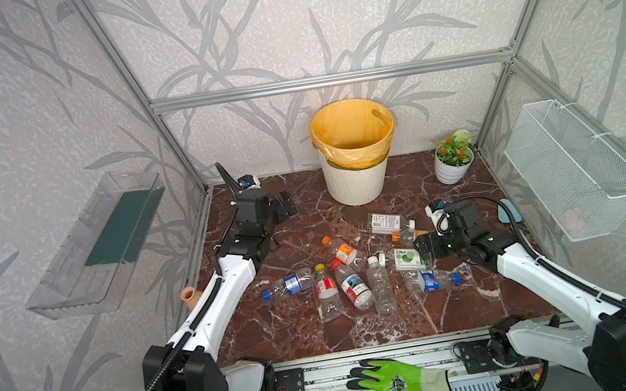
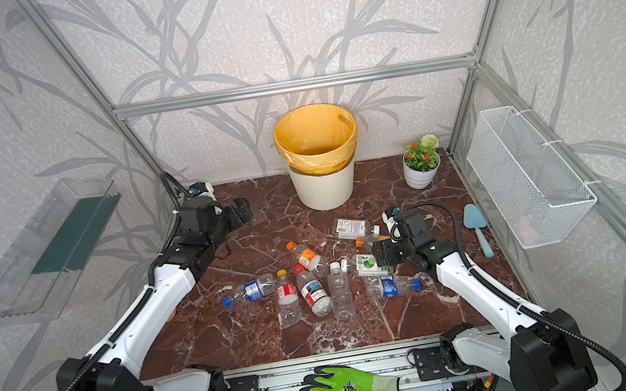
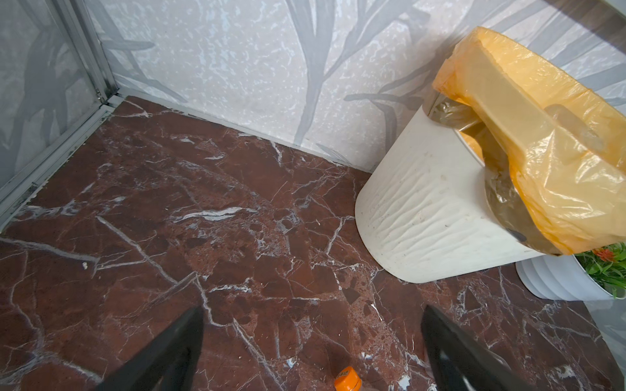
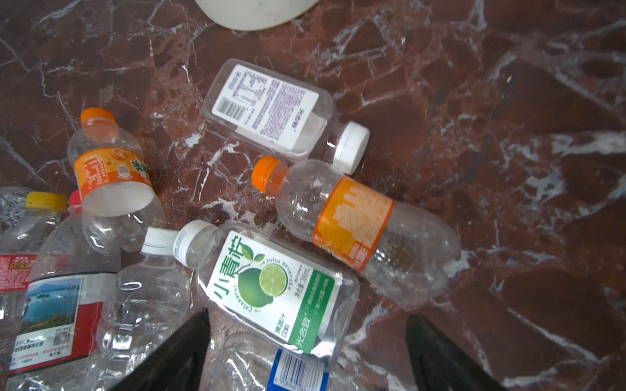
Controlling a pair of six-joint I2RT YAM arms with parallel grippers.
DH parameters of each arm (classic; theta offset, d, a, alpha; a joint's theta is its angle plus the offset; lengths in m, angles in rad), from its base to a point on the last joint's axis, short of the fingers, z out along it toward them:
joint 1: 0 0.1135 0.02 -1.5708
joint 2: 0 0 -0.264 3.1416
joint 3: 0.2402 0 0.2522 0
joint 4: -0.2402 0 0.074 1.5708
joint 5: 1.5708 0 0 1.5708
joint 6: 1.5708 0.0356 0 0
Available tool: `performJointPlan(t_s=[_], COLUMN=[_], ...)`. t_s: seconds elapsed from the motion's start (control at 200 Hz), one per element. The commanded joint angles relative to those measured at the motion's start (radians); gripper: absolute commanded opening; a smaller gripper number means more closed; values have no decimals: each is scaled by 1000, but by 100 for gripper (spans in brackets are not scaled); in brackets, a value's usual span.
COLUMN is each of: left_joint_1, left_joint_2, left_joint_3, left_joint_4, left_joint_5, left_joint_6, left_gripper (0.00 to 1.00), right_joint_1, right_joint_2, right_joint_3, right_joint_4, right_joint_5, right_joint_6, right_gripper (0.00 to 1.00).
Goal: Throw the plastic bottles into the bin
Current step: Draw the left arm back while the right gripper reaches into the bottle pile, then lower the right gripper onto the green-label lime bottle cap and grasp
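- Plastic bottles [image 1: 352, 283] lie on their sides in a loose cluster at the middle of the bench [image 1: 290, 334] in both top views. The bin [image 1: 357, 181] stands upright behind them at the back wall, a short gap from the cluster.
- In both top views the right hand [image 1: 424, 249] sits at the right edge of the cluster, spread wide over the lime-label bottle [image 1: 407, 259]. Whether it touches the bottle cannot be told from above.
- The left hand [image 1: 282, 224] hangs over the left rear of the bench, also spread wide and pinching nothing. It is between the left wall and the bin, apart from the bottles.
- The bench is red-brown with white marble veins, and grey leaf-patterned walls in a metal frame close it in. A small white flowerpot [image 1: 453, 171] stands right of the bin, a wire basket [image 1: 576, 165] hangs on the right wall, and a green glove [image 1: 398, 381] lies on the front rail.
- In the left wrist view the two black fingers [image 3: 169, 348] stand far apart over bare bench. An orange cap [image 3: 347, 379] shows at the picture's edge between them, and the bin is off to one side.
- In the right wrist view the fingers [image 4: 176, 355] flank the base end of the lime-label bottle, gripping nothing. The blue-label bottle [image 4: 298, 372] lies partly under it. The orange-label bottle [image 4: 355, 223] lies just beyond, with the white-label bottle [image 4: 267, 108] past that.
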Motion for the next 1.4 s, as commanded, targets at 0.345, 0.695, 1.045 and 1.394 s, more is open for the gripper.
performJointPlan(t_s=[0.345, 0.695, 1.045, 1.394], left_joint_1=[14, 23, 28, 28], left_joint_2=[-38, -63, -72, -94], left_joint_3=[-49, -75, -97, -119], left_joint_4=[-33, -43, -49, -60], left_joint_5=[-27, -40, -42, -53], left_joint_6=[-21, -15, -15, -21], left_gripper=[99, 99, 99, 99], right_joint_1=[4, 62, 128, 177], right_joint_2=[148, 225, 249, 235], right_joint_3=[-68, -42, 21, 232], right_joint_4=[112, 200, 132, -79], right_joint_5=[-142, -211, -105, 19], right_joint_6=[159, 235, 186, -202], right_gripper=[95, 94, 94, 95])
